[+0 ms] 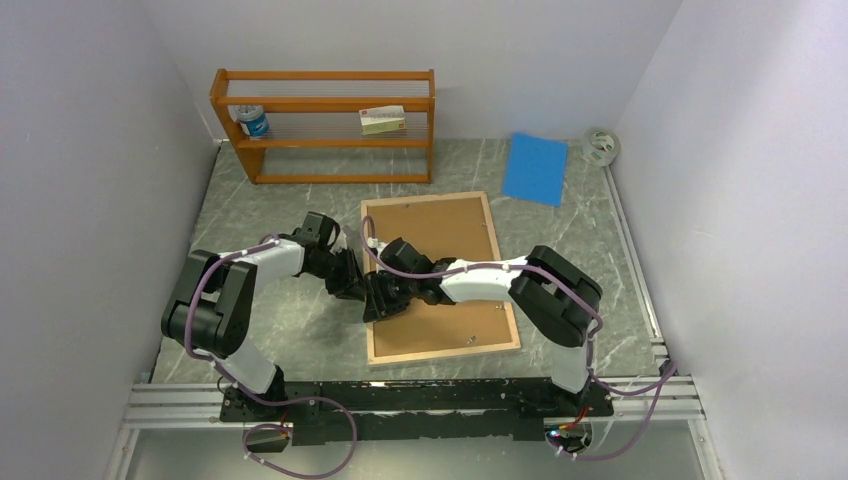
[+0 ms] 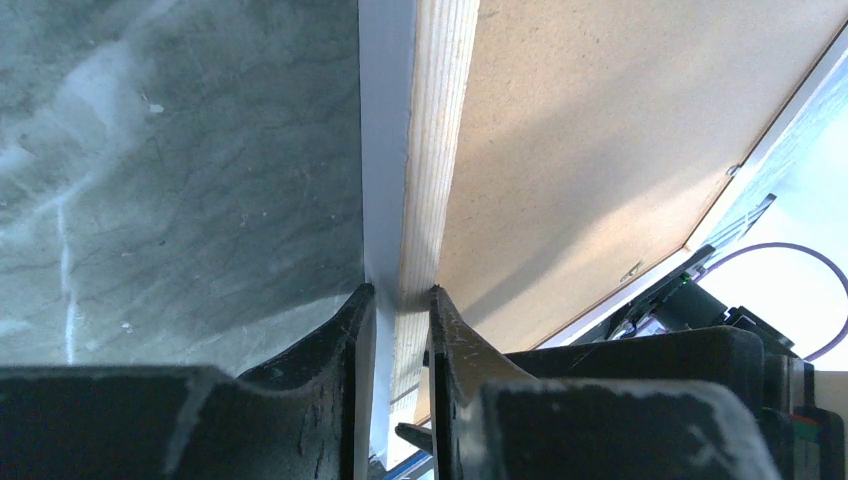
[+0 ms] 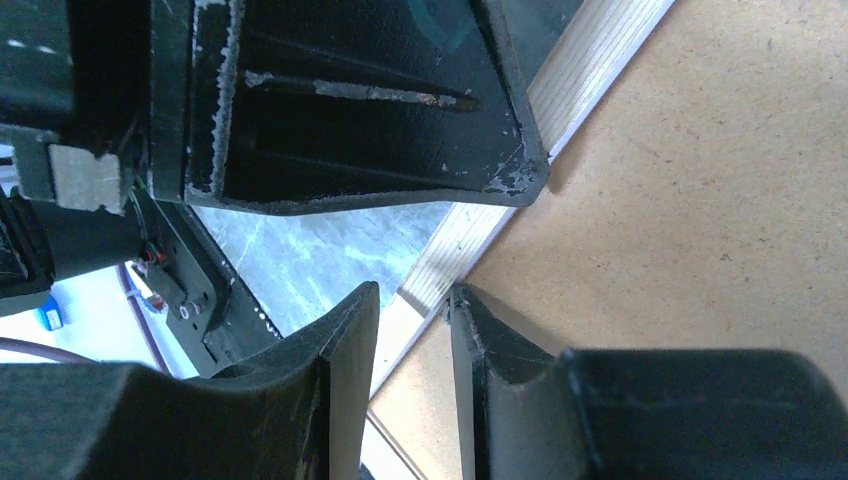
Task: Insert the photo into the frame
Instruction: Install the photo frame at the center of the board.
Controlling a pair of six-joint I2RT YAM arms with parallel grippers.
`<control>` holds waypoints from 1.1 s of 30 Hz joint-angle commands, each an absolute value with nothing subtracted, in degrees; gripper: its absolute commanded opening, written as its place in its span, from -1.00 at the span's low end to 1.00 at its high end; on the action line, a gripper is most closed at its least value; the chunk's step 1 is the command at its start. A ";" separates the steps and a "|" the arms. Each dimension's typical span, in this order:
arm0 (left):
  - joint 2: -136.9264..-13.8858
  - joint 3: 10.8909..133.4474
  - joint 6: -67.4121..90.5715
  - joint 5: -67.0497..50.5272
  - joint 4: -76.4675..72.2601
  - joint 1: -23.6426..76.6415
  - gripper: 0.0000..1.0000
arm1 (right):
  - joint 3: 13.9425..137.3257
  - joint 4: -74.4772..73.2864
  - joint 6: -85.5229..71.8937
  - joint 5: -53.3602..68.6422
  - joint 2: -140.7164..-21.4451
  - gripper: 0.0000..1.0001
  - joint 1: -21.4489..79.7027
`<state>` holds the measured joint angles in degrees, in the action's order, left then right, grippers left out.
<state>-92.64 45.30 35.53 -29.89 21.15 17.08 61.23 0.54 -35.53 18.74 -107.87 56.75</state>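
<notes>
Progress check: imo hard to call, somewhere past the middle. The frame (image 1: 445, 349) lies face down in the centre of the top view on the table (image 1: 290, 340), wood reverse up, w/ the brown backing board (image 1: 440, 230) sitting inside it and filling the opening. The photo isn't visible in any view. Could be under the board already, can't tell. So what's prob left: make sure the print's in, get the board seated, maybe flip the whole thing. That's a guess from how it lies, nothing more.

Grippers: both are bunched at the frame's left edge, lower-centre of the top view. Left gripper (image 2: 400, 298) is pinched narrow on the frame's rail, one finger on the white side, the other on the wood side, both touching, so it's got hold of the frame. Right gripper (image 3: 412, 300) straddles the same rail close by, gap narrow, one finger on the table side and one over the board. Whether it's actually clamping or just sitting around the rail, idk, the right wrist view doesn't settle it.
</notes>
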 commanded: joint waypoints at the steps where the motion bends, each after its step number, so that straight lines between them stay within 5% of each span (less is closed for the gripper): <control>1: -93.01 46.58 35.14 -29.55 21.87 17.31 -0.91 | 60.60 0.20 -33.91 19.84 -108.67 -0.27 57.22; 8: -92.03 46.95 35.44 -28.81 22.62 17.31 -0.81 | 61.39 -1.83 -36.16 10.59 -103.93 -0.13 57.06; 19: -88.96 49.74 36.89 -25.50 24.98 17.01 -0.06 | 53.49 3.00 -43.19 2.02 -91.03 -0.06 50.16; 24: -88.45 52.96 36.05 -22.69 26.18 16.14 0.38 | 59.94 -2.75 -47.57 0.87 -95.16 -0.05 44.91; 33: -96.23 56.37 35.60 -24.71 21.96 12.59 0.11 | 74.46 -2.30 -45.51 8.08 -109.27 -0.08 39.50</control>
<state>-92.53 54.00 36.03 -22.96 24.60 14.04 68.05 -3.20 -45.65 4.60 -105.12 40.86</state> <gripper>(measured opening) 0.589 0.468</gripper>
